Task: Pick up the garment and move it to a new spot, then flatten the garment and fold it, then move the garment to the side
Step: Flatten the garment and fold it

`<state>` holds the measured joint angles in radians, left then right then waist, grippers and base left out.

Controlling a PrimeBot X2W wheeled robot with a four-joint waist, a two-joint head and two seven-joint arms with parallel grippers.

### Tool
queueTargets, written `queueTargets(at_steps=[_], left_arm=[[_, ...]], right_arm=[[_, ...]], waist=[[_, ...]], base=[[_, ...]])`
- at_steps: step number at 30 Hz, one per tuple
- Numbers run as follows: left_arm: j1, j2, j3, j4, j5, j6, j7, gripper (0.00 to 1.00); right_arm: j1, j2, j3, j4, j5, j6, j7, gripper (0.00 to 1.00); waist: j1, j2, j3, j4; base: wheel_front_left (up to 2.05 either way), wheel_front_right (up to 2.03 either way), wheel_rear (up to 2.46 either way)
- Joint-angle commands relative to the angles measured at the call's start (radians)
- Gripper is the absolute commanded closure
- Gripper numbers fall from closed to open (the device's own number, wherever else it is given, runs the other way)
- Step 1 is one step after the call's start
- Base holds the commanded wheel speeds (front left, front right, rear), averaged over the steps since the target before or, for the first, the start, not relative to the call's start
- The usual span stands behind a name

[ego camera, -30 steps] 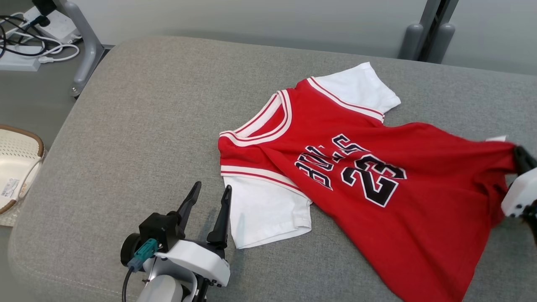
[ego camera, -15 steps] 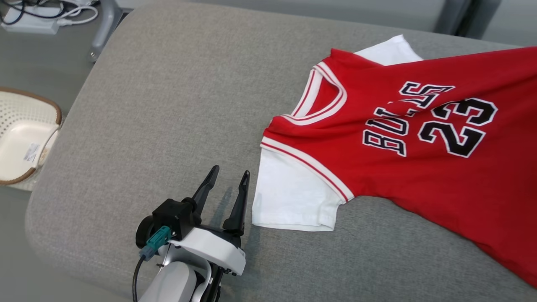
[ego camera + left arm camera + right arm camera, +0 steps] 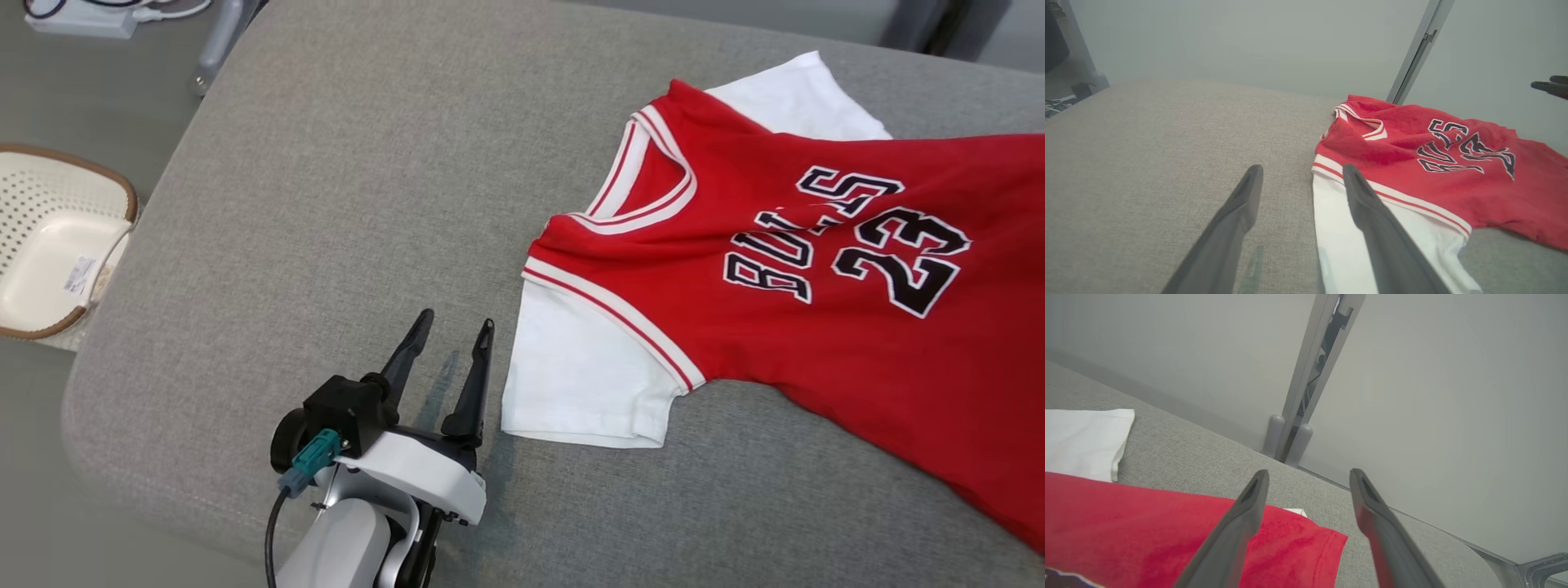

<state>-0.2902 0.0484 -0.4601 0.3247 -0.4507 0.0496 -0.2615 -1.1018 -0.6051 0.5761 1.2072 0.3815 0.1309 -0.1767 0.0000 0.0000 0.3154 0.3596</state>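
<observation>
- The garment (image 3: 816, 327) (image 3: 1392, 155) (image 3: 1147, 522) is a red shirt with white sleeves and black letters and numbers. It lies face up on the right part of the grey padded surface (image 3: 326, 204).
- Its neck hole points to the left side of the surface. The bottom part runs out past the right side of the head view.
- One white sleeve (image 3: 580, 384) lies flat toward the front edge. The other white sleeve (image 3: 800, 98) lies toward the back edge.
- The red cloth has some soft wrinkles around the letters.
- The right gripper (image 3: 1308, 473) is above the bottom corner of the shirt. Its two fingers are spread wide with nothing between them, so it has let go.
- A small white tag (image 3: 1294, 511) peeks out at that red corner.
- The left gripper (image 3: 456, 319) (image 3: 1302, 167) is near the front edge, just beside the near sleeve. Its fingers are spread apart too and it holds nothing.
- A white basket with a brown rim (image 3: 49, 245) sits on the floor past the left edge.
- A white power strip with cables (image 3: 82, 20) lies on the floor past the back left corner.
</observation>
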Motion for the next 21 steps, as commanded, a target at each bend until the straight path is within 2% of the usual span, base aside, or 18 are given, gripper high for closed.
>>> queueTargets(at_steps=[1,11,16,21], left_arm=[[-0.01,0.005,0.013,0.004,0.009,-0.001,-0.003,0.0],[0.03,0.005,0.082,0.023,0.031,-0.023,-0.003,0.0],[0.064,0.005,0.125,0.034,0.041,-0.034,-0.003,0.0],[0.099,0.005,0.16,0.049,0.059,-0.048,-0.003,0.0]], right_arm=[[0.026,0.009,0.006,-0.001,0.022,0.0,-0.024,0.0],[0.181,0.067,-0.01,-0.109,0.147,0.0,-0.09,0.0],[0.36,0.075,-0.133,-0.31,0.178,0.0,-0.088,0.0],[0.59,0.138,-0.315,-0.495,0.142,0.0,-0.088,0.0]], waist=[[0.0,0.0,-0.027,-0.025],[0.0,0.0,-0.141,-0.123],[0.0,0.0,-0.197,-0.172],[0.0,0.0,-0.243,-0.206]], base=[[0.0,0.0,0.0],[0.0,0.0,0.0],[0.0,0.0,0.0],[0.0,0.0,0.0]])
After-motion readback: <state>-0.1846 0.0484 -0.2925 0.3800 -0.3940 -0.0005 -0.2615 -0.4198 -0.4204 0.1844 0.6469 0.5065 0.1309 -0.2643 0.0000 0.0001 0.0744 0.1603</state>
